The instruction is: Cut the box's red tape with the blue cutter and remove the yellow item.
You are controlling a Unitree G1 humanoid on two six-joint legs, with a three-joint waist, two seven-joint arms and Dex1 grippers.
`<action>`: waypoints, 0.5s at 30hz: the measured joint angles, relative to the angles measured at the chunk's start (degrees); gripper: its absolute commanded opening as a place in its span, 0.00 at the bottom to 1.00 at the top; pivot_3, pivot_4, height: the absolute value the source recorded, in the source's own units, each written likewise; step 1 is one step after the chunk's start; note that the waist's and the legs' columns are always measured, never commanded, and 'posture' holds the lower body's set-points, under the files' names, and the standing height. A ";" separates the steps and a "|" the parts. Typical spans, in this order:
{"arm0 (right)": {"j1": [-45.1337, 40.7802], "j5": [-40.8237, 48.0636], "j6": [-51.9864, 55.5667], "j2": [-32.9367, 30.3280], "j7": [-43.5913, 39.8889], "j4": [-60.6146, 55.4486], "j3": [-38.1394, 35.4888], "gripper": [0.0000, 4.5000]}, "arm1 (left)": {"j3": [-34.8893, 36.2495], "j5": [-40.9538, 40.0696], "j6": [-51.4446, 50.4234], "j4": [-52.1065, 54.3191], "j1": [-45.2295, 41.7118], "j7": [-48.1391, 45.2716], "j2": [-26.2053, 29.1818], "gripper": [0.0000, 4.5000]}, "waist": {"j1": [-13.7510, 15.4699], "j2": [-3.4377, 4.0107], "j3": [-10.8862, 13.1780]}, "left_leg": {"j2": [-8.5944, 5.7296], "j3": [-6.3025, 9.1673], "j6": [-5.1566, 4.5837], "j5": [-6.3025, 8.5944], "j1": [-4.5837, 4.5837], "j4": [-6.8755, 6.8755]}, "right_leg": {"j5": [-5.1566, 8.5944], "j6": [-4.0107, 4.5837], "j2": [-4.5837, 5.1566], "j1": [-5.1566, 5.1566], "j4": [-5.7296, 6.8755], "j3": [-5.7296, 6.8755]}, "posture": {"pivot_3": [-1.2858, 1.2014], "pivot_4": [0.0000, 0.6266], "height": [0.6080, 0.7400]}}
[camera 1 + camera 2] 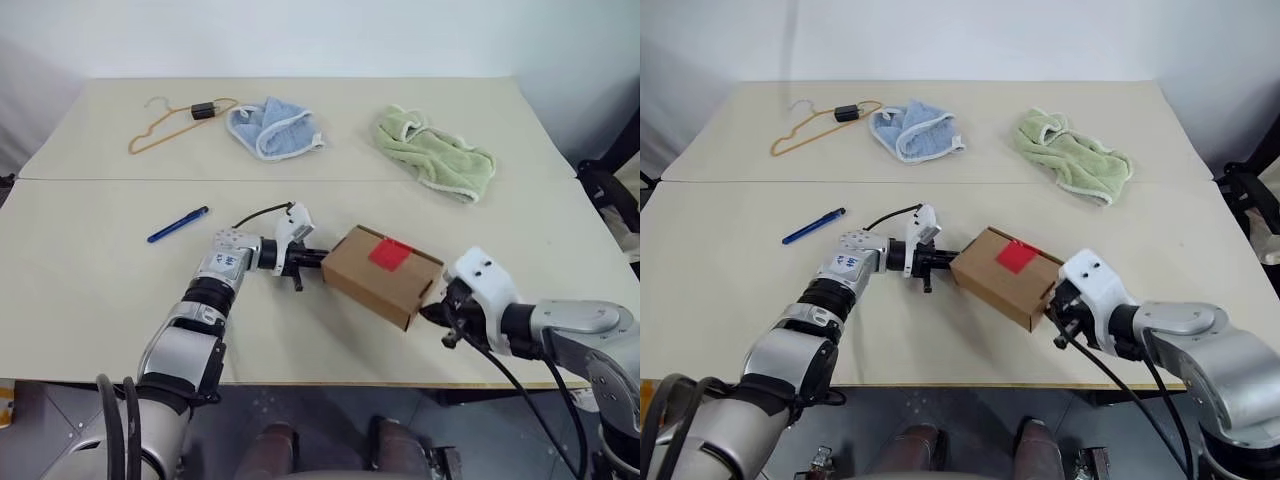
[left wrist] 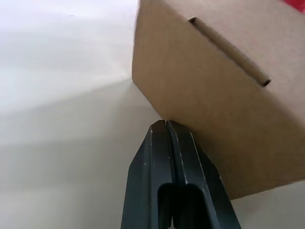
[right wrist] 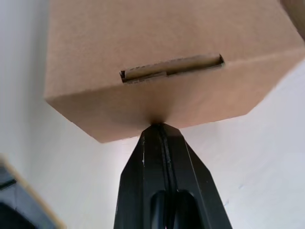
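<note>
Box [image 1: 383, 275] at frame centre on desk [image 1: 90, 270], red tape [image 1: 390, 254] on top; left end effector [image 1: 322, 258] and right end effector [image 1: 432, 310], both pressed together, touch opposite ends; cutter [image 1: 178, 224] at left

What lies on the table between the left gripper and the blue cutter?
Nothing visible does. The blue cutter lies alone on bare table, off to the left of the left gripper. That gripper is shut, with its tips against one end of the box; the right gripper, also shut, is at the opposite end.
</note>
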State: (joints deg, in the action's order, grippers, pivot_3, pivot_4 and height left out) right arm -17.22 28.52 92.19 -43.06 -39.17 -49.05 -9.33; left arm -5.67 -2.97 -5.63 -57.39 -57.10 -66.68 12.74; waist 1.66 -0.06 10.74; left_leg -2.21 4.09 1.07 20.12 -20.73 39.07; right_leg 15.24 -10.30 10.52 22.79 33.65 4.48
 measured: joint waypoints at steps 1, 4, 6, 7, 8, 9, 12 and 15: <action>0.55 0.50 -0.06 -0.96 -0.02 -0.21 -0.08 0.00 | 0.02 0.03 0.25 -0.41 -0.15 -0.14 -0.07 0.01 | -0.06 0.00 0.00 | 0.00 0.00 0.00 0.00 0.00 0.00 | 0.00 0.00 0.00 0.00 0.01 0.00 | 0.52 0.24 1.00; 2.36 0.42 -1.05 -4.77 0.89 -0.05 -0.20 0.00 | 0.03 0.10 0.97 -1.89 -0.80 -0.57 -0.50 0.01 | -0.02 0.00 0.00 | 0.00 -0.01 -0.01 0.00 -0.01 0.01 | 0.00 0.00 0.01 0.00 0.01 0.00 | 0.52 0.24 1.00; 5.01 -0.68 -3.00 -8.98 2.01 0.43 -0.14 0.00 | 0.02 0.20 1.58 -2.43 -1.09 -0.63 -0.68 0.01 | 0.09 -0.01 0.01 | 0.00 -0.01 -0.02 0.00 -0.02 0.01 | 0.00 -0.01 0.01 0.00 0.00 0.00 | 0.52 0.24 1.00; 6.54 -1.33 -3.91 -11.00 2.41 1.23 -0.16 0.00 | 0.05 0.23 1.85 -2.85 -1.23 -0.70 -0.60 0.01 | 0.06 -0.05 0.02 | 0.00 -0.01 -0.02 0.00 -0.02 0.01 | 0.00 -0.01 0.01 0.00 -0.01 0.00 | 0.52 0.24 1.00; 8.43 -2.08 -5.20 -13.04 2.72 1.91 -0.11 0.00 | 0.04 0.29 2.12 -3.63 -1.64 -0.76 -0.60 0.01 | 0.04 -0.06 0.02 | -0.01 -0.02 -0.03 0.01 -0.02 0.02 | -0.01 -0.02 0.01 0.00 -0.01 0.00 | 0.52 0.24 1.00; 9.60 -2.55 -5.97 -14.10 2.86 2.25 -0.10 0.00 | 0.04 0.42 2.27 -4.08 -1.89 -0.81 -0.54 0.01 | 0.00 -0.07 0.03 | 0.00 -0.03 -0.03 0.00 -0.02 0.02 | -0.02 -0.03 0.01 0.00 -0.02 0.00 | 0.52 0.24 1.00; 11.64 -2.64 -7.78 -15.21 3.02 2.24 -0.27 0.00 | 0.08 0.81 2.76 -5.44 -2.84 -0.59 -0.50 0.01 | -0.11 -0.13 0.06 | 0.02 -0.04 -0.03 -0.01 -0.02 0.04 | -0.02 -0.03 0.00 0.00 0.00 0.00 | 0.52 0.24 1.00; 10.43 -0.97 -8.17 -10.11 3.05 1.91 -1.70 0.00 | 0.15 0.81 3.23 -6.61 -3.94 -0.37 -0.98 0.01 | -0.25 -0.17 0.09 | 0.01 -0.04 -0.03 -0.02 -0.02 0.05 | -0.04 -0.04 0.01 0.00 0.00 -0.01 | 0.52 0.24 1.00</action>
State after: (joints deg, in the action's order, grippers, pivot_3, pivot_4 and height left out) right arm -6.79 27.55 84.02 -53.17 -36.12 -47.14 -11.03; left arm -5.52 -2.16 -2.39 -64.00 -61.04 -67.05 11.76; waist 1.40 -0.23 10.83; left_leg -2.20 4.05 1.04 20.11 -20.75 39.12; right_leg 15.20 -10.35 10.53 22.79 33.64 4.46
